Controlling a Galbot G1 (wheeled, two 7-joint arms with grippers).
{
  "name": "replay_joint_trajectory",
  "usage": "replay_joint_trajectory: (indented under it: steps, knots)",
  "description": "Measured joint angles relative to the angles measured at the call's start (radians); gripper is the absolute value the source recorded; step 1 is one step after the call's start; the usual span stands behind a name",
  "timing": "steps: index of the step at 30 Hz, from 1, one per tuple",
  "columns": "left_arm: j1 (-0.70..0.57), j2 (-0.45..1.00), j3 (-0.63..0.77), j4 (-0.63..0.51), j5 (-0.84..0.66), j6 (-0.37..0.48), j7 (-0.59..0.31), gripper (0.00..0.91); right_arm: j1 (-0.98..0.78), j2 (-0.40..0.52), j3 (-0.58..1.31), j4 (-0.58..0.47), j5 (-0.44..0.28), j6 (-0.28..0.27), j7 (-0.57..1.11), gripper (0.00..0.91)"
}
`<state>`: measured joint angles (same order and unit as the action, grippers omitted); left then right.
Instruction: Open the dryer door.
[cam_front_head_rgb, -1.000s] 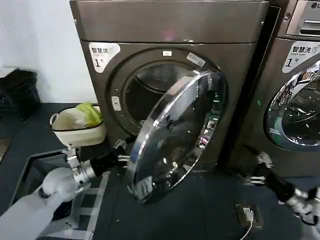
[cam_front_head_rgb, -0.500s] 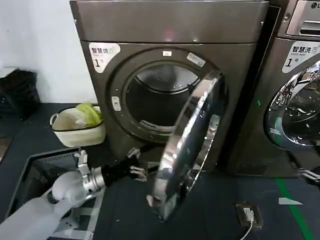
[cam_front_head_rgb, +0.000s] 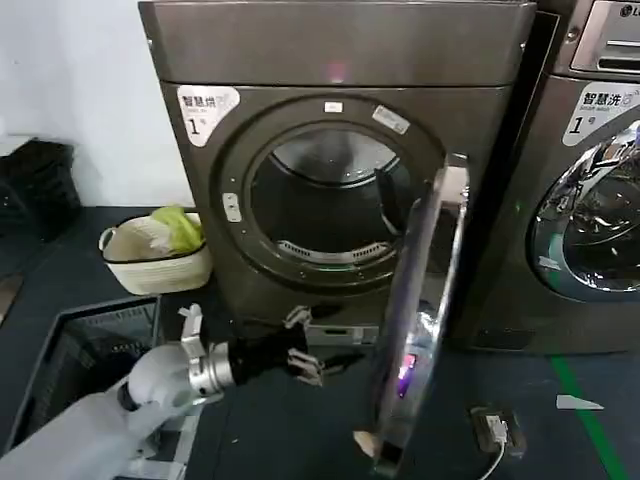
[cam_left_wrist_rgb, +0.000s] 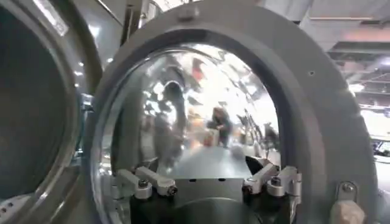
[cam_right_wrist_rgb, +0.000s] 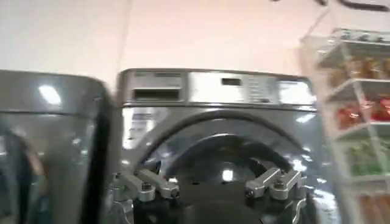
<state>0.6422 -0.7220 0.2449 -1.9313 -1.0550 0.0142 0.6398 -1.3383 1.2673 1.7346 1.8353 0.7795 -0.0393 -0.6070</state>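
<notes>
**Dryer door stands swung wide, left claw beside its inner face**

The large round dryer door (cam_front_head_rgb: 425, 320) with its wide chrome ring and grey plastic inner rim stands edge-on in the head view, swung far out from the big bronze-grey front-loading dryer (cam_front_head_rgb: 340, 60) and hinged at the right of the port. The round dark port lies fully exposed, with the white "1" sticker (cam_front_head_rgb: 205, 108) on the panel above and to its left.

The left claw (cam_front_head_rgb: 305, 352) reaches low in front of the dryer, just beside the door's inner side, its fingers (cam_left_wrist_rgb: 152, 181) spread apart and pinching nothing; in the left wrist view the bulging glass window fills the space beyond them.

The right claw (cam_right_wrist_rgb: 210, 185) is likewise spread and empty, pointing toward the second bronze-grey machine (cam_front_head_rgb: 590, 200) at the right.

A white basket (cam_front_head_rgb: 155, 262) holding green cloth sits on the dark floor to the dryer's left.
</notes>
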Motion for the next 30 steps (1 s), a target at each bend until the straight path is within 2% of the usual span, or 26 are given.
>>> replay_joint_trajectory:
  steps: [3, 16, 21, 27, 30]
  knots:
    - [-0.025, -0.010, 0.042, -0.007, 0.002, 0.000, -0.002, 0.907, -0.009, -0.010, 0.034, 0.000, 0.012, -0.017, 0.040, 0.907]
    - [-0.152, -0.069, 0.218, 0.000, 0.005, -0.005, -0.027, 0.907, -0.055, -0.058, 0.168, -0.020, 0.034, -0.022, 0.239, 0.907]
    - [-0.201, -0.103, 0.277, 0.008, -0.004, -0.005, -0.040, 0.907, -0.075, -0.075, 0.223, -0.017, -0.010, -0.036, 0.333, 0.907]
    - [-0.256, -0.154, 0.334, 0.041, -0.007, -0.011, -0.045, 0.907, -0.096, -0.086, 0.278, -0.011, -0.132, -0.048, 0.398, 0.907]
    - [-0.287, -0.185, 0.361, 0.063, -0.029, -0.011, -0.061, 0.907, -0.107, -0.087, 0.300, -0.001, -0.155, -0.050, 0.404, 0.907]
